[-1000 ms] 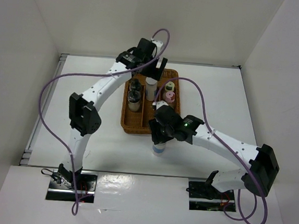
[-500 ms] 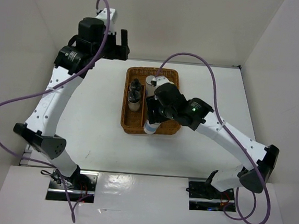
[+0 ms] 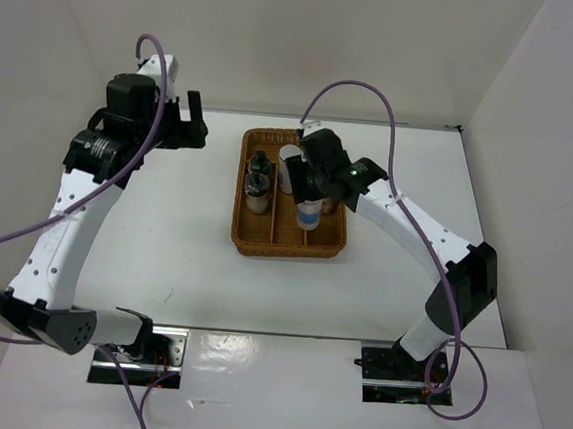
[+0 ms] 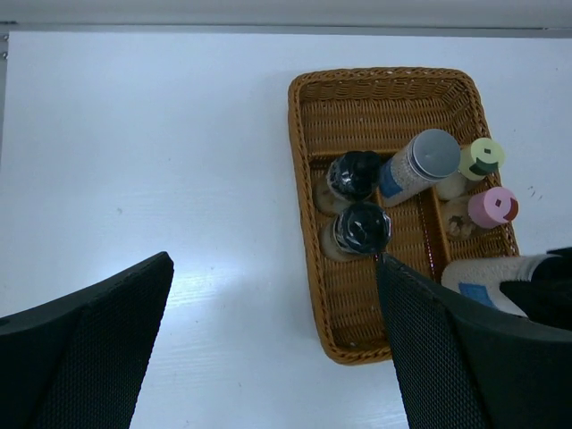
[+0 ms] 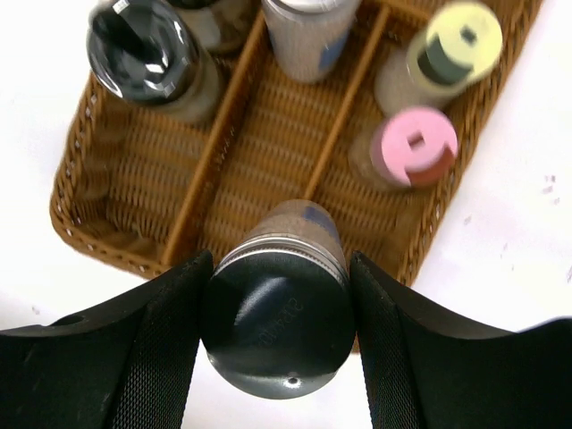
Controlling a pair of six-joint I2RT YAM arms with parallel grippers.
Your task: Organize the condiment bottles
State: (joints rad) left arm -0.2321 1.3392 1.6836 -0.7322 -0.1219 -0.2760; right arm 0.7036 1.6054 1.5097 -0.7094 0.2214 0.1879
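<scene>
White bench (image 3: 165,224), with a brown wicker divided tray (image 3: 273,251) set at centre. The left end effector (image 4: 274,268) is held spread and empty, high to the tray's left, judged to leave room. The right end effector (image 5: 279,295) is clenched on a pale, blue-labelled cylindrical shaker jar (image 3: 309,217). The jar is carried above the tray's near half, presumably for lowering in; which compartment cannot be told. Five other shaker jars (image 4: 362,228) are stood further back in the tray.
</scene>
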